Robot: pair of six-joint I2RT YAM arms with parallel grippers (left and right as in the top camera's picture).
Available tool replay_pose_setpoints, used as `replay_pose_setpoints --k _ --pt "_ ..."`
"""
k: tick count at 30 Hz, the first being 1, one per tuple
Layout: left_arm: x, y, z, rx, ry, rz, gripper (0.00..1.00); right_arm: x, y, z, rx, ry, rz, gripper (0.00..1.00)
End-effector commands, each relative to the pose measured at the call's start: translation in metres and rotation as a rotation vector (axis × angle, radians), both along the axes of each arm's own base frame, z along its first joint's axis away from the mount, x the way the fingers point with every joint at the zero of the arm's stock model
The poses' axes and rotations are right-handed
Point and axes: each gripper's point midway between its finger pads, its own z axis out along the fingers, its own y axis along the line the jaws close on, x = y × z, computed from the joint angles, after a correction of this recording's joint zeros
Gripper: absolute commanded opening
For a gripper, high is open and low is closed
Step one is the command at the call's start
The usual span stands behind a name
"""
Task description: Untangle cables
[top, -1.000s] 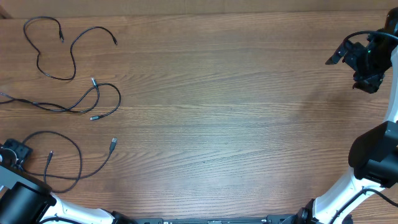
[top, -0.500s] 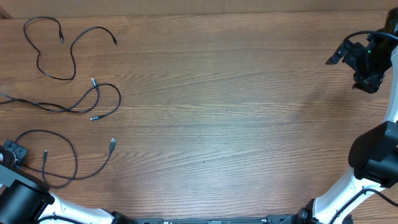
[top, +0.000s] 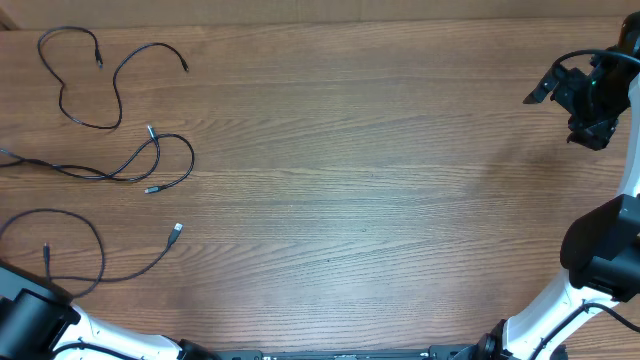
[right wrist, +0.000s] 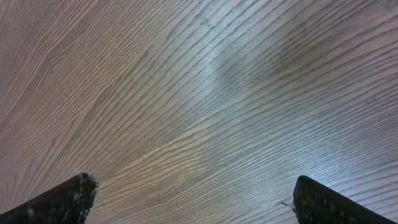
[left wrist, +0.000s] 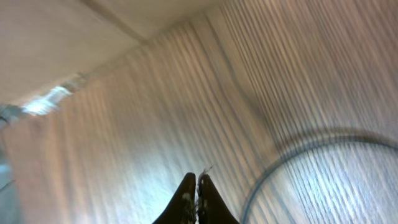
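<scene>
On the left end of the wooden worktop (top: pixel 380 200), three thin black cables are laid out separately, none crossing another. The upper cable (top: pixel 95 126) is set in a wavy line near the far corner. The middle cable (top: pixel 192 160) is folded back over itself into a loop, with its bend running off the left edge. The lower cable (top: pixel 103 255) is curled in a wide ring nearest the left arm (top: pixel 30 325), its plug turned toward the centre. The left pincer (left wrist: pixel 197 186) is seen only in its own blurred wrist view, pressed together, with an arc of cord (left wrist: pixel 283 151) curving just beside it. The right pincer (right wrist: pixel 194 186) is held spread wide above bare wood at the far right, well apart from all the cables.
</scene>
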Motion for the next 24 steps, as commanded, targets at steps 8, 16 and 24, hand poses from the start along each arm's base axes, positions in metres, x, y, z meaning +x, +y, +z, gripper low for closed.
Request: replay_pose_setpoints --k 8,16,24 --pt "0.022 0.007 0.026 -0.025 -0.134 -0.021 0.09 0.001 -0.002 0.015 -0.014 -0.040 -0.006 1.00" --pt "0.027 -0.024 -0.010 -0.159 -0.181 -0.065 0.65 0.001 -0.002 0.015 -0.014 -0.040 -0.006 1.00" --pt "0.016 -0.044 -0.057 -0.182 -0.156 -0.088 0.66 0.001 -0.002 0.015 -0.014 -0.040 -0.006 1.00"
